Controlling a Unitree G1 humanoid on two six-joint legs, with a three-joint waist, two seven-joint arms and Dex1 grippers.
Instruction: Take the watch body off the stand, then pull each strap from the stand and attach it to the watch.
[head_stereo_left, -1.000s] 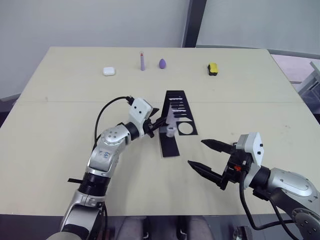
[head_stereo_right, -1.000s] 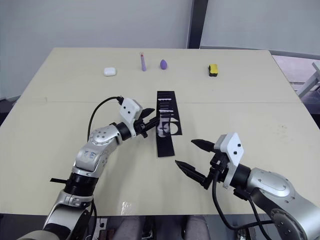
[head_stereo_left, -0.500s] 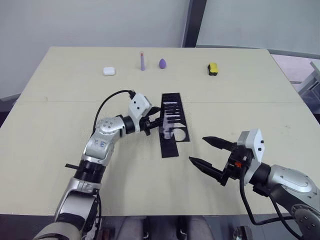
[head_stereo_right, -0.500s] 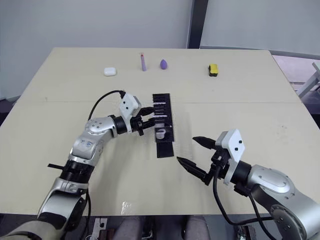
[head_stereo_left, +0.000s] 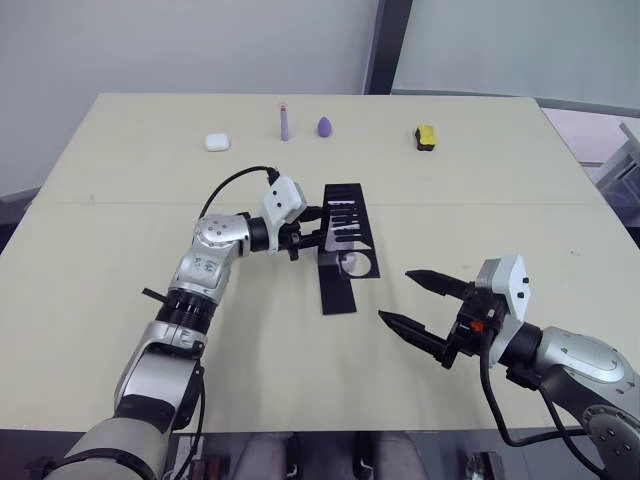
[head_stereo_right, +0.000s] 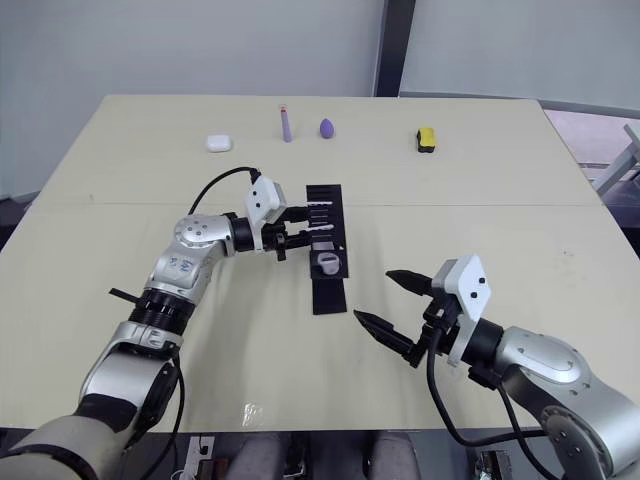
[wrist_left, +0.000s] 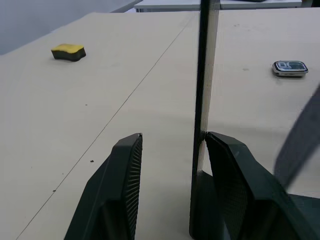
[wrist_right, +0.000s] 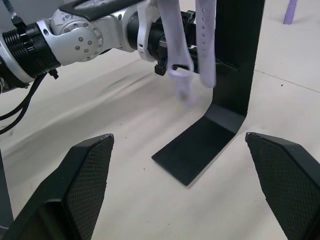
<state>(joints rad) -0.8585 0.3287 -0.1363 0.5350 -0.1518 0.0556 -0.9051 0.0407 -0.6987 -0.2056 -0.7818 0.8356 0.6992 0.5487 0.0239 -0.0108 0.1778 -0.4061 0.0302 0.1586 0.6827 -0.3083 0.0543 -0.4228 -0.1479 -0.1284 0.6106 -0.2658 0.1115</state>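
1. Left gripper (head_stereo_left: 305, 232): the fingers (wrist_left: 122, 192) are moderately parted and straddle the thin edge of the stand (head_stereo_left: 338, 285). One pad looks to be against the upright. Nothing is clamped. This placement probably steadies the stand for the strap pull.
2. Right gripper (head_stereo_left: 395, 296): the fingers (wrist_right: 90, 175) are spread wide and empty, in the lower right of the eye views. They are aimed at the stand, apparently waiting.
3. Straps (wrist_right: 172, 45): both hang from the slotted top, side by side, just beside the left fingers.
4. Watch body (wrist_left: 290, 67): upper right of the left wrist view, beyond the stand. It apparently rests on the counter (head_stereo_left: 120, 230), though this is uncertain.
5. Open room: bare counter lies between the stand and the right gripper. The yellow block (head_stereo_left: 425, 137) sits well apart, near the far edge.
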